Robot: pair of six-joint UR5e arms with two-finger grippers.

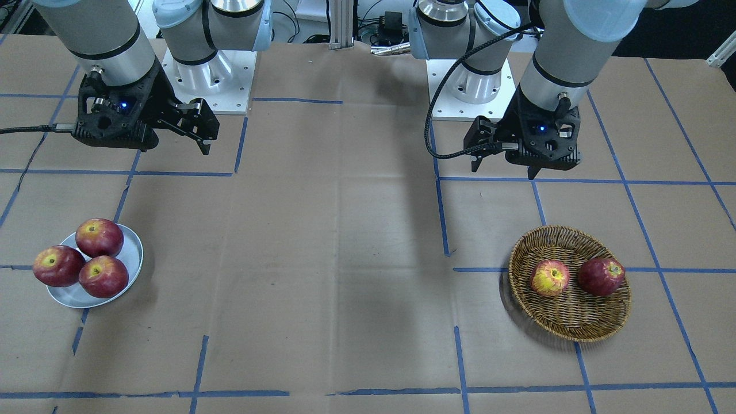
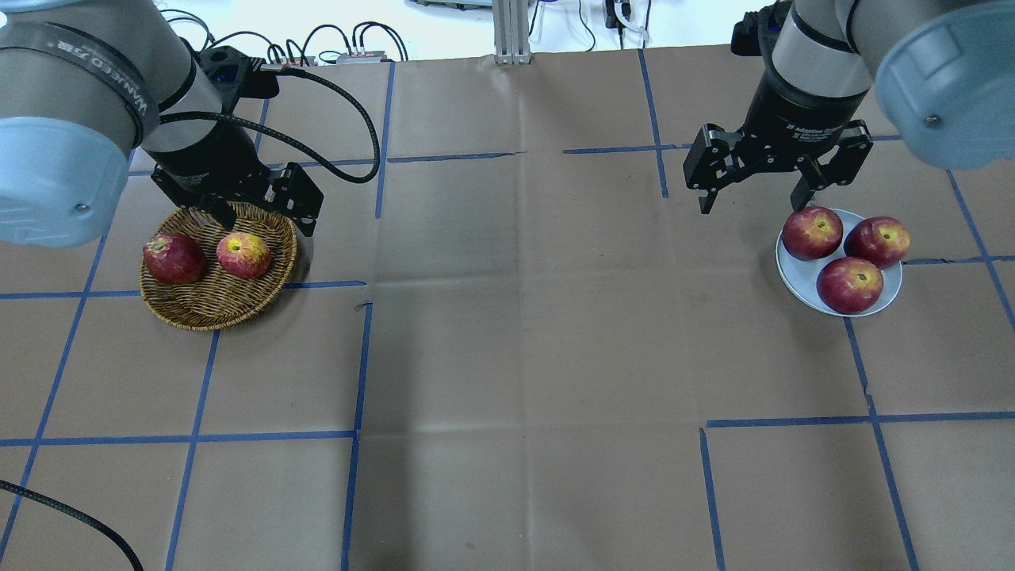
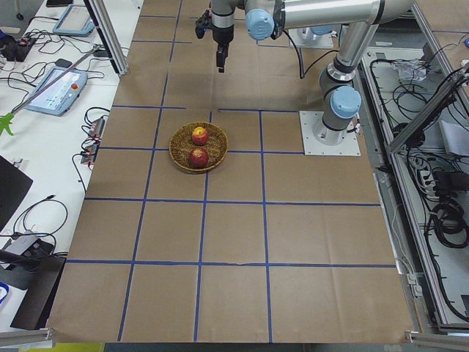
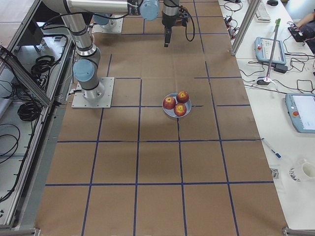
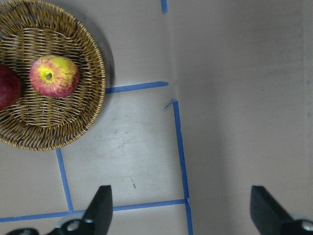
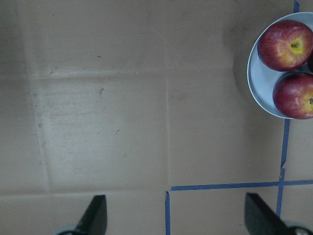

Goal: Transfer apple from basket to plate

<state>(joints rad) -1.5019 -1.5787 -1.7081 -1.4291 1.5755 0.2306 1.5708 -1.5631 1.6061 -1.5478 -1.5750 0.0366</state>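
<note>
Brown-papered table [image 2: 507,357], marked with a blue tape grid. One basket [image 2: 198,311] sat at the left of the overhead frame and held two fruits: the yellow-streaked apple [image 2: 244,254] in its right half, and one dark apple [image 2: 174,258] just beside it. One plate [image 2: 799,277] at the right carried three red apples [image 2: 849,285], clustered. Two grippers, both empty: the left gripper [image 2: 266,222] hung over the basket's upper rim, fingers spread. The right gripper [image 2: 750,205] hung at the plate's upper left, fingers spread.

The yellow, red-streaked apple [image 2: 244,254] sits stem hollow up in the shallow wicker basket [image 2: 202,311], toward its 2 o'clock side seen from overhead. The pale round plate [image 2: 796,271] lies well apart at 3 o'clock.
</note>
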